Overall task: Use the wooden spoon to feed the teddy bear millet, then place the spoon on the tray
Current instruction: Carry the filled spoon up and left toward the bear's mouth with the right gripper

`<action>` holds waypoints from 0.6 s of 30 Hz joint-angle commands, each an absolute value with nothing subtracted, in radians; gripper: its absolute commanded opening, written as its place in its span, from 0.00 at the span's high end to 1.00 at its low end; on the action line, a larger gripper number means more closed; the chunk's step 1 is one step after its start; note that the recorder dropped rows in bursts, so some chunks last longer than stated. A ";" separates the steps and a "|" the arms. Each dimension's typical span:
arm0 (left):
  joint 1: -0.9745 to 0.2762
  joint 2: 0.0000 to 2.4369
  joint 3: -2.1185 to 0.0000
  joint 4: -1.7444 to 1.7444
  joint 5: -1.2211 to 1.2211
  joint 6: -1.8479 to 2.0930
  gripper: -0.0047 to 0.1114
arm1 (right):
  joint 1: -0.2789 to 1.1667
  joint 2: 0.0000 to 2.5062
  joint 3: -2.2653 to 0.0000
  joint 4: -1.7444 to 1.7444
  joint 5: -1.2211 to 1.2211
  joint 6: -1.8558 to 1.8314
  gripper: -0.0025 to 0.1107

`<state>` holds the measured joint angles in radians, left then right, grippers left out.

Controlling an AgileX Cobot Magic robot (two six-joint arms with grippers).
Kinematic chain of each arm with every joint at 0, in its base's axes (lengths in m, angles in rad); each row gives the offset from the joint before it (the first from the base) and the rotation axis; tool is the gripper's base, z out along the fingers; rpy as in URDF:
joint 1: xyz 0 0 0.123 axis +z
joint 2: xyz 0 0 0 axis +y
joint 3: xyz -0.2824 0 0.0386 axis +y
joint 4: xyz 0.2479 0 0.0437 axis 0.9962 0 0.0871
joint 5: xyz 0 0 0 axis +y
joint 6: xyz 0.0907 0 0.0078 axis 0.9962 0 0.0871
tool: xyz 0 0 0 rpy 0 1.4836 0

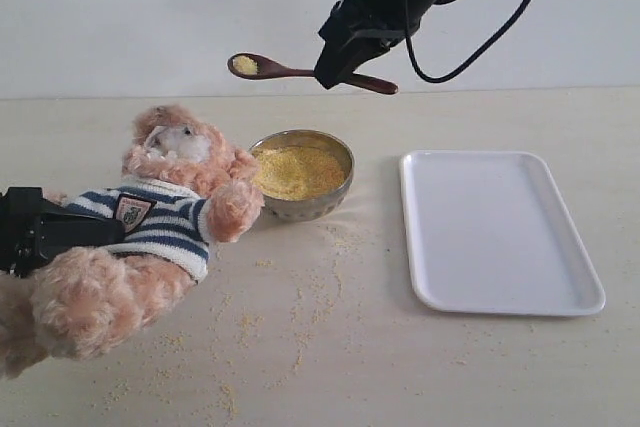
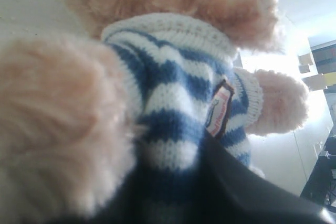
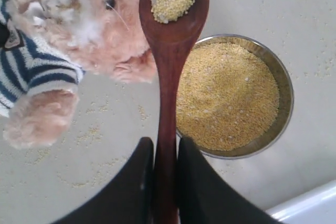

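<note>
At the far left edge of the exterior view my left gripper pinches the teddy bear by its striped middle. The bear leans back, muzzle turned up, and one leg runs out of the frame at lower left. The left wrist view adds only the shirt and badge up close, with one dark finger pressed into the knit; I can't see the other finger there.

Just right of the bear, its paw almost meets the metal bowl, which is filled with millet. Loose grains trail over the table in front of both.

Above the bowl, top centre, the wooden spoon hangs level in the air. Its loaded bowl points left, higher than the bear's head and a little to its right, with nothing between them. My right gripper is clamped on the handle, whose tip sticks out to the right. The right wrist view shows what the exterior cannot: both fingers tight against the handle, a small heap of grain in the spoon, the bear's face just beside it, and the bowl under the shaft.

The tray lies at right, apart from the bowl, bare, near the frame's right edge.
</note>
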<state>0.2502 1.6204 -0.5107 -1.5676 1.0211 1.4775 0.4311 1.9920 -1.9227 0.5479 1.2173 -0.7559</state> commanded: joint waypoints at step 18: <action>0.246 1.612 -0.510 -1.573 1.051 1.453 0.92 | 0.719 1.977 -1.930 0.266 1.161 -0.738 0.98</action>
<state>0.2502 1.6204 -0.5107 -1.5676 1.0214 1.4591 0.7012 1.9901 -1.9227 0.3349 1.1840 -0.7463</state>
